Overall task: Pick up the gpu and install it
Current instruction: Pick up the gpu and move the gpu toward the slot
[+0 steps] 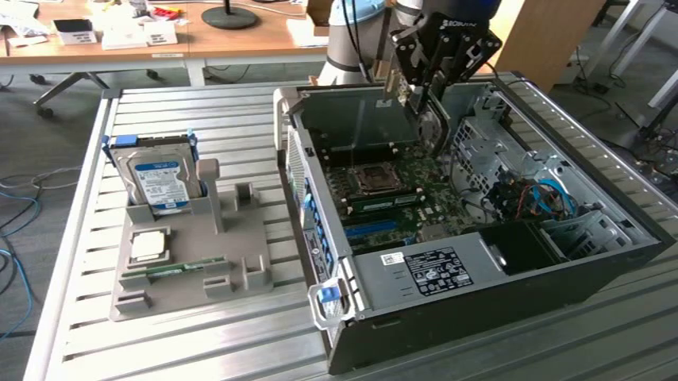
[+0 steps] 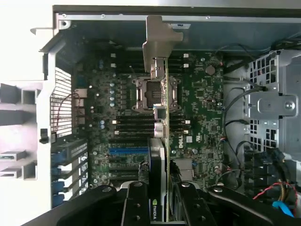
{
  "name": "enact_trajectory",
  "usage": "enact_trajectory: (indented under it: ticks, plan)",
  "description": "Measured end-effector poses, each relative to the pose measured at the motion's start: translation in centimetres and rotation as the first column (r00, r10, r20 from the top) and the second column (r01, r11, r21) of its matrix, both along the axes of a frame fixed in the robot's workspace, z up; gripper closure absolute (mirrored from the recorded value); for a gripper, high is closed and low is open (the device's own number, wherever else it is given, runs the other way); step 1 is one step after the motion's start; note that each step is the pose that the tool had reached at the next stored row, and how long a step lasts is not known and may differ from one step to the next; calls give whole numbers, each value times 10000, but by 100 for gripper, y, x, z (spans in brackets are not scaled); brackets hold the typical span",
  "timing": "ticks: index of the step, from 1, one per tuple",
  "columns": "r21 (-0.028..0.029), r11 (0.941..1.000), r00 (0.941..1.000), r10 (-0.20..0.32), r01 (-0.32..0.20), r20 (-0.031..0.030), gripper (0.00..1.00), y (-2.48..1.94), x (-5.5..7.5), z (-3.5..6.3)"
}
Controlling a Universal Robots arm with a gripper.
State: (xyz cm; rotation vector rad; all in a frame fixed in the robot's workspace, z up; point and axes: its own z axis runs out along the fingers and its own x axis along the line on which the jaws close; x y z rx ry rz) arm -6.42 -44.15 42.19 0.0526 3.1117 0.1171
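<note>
The gpu is a thin green card seen edge-on in the wrist view, with its silver bracket at the far end. My gripper is shut on it, a black finger on each side. In the exterior view my gripper hangs over the back part of the open computer case. The gpu points down from it toward the motherboard. The card floats above the motherboard, in line with the CPU socket, and I see no contact with any slot.
A grey parts holder on the slatted table at the exterior view's left carries a hard drive, a CPU and a RAM stick. Inside the case are cables and a drive cage. A wooden desk stands behind.
</note>
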Motion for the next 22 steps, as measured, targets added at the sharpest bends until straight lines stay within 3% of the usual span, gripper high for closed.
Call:
enact_trajectory:
  ticks: [22]
  plan:
    - [24,10000,10000,1,-1,0,73,2,669,0]
